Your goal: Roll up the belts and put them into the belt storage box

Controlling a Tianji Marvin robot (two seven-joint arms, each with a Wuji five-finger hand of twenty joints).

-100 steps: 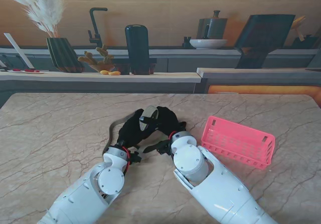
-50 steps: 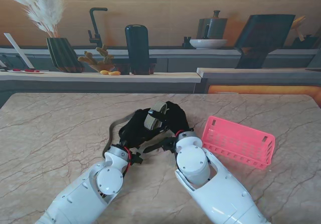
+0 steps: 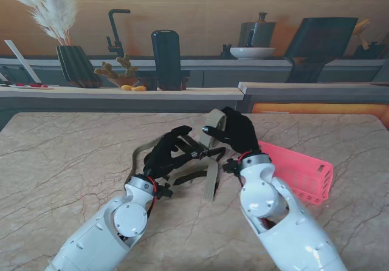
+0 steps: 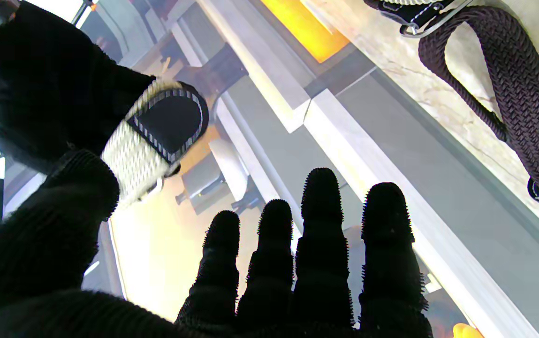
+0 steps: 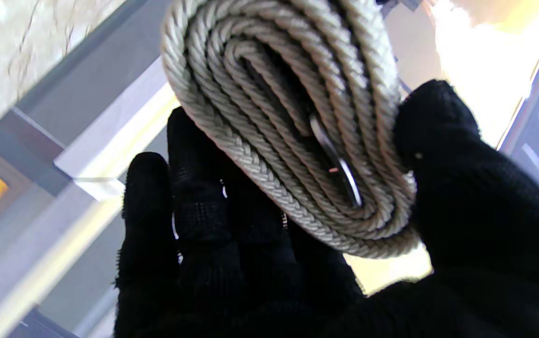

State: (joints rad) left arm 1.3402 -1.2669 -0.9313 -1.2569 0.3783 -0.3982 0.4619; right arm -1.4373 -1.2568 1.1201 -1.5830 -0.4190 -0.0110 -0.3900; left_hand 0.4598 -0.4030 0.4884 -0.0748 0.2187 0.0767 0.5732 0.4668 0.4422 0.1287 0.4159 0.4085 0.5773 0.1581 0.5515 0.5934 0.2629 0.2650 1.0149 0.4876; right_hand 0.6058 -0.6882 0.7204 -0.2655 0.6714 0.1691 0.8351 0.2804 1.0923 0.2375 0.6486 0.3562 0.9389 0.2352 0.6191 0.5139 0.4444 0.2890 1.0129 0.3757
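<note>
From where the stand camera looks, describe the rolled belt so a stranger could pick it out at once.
Start at the pink basket on the right side of the marble table. Just to its left, the right hand is raised off the table, its fingers closed on a beige braided belt. Unlike the dark belt lying loose on the table, it is wound into a tight coil.

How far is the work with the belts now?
Partly done: the right hand holds the beige belt, rolled into a coil. The left hand is open. Left: place the rolled belt in the pink box, then roll the dark belt.
</note>
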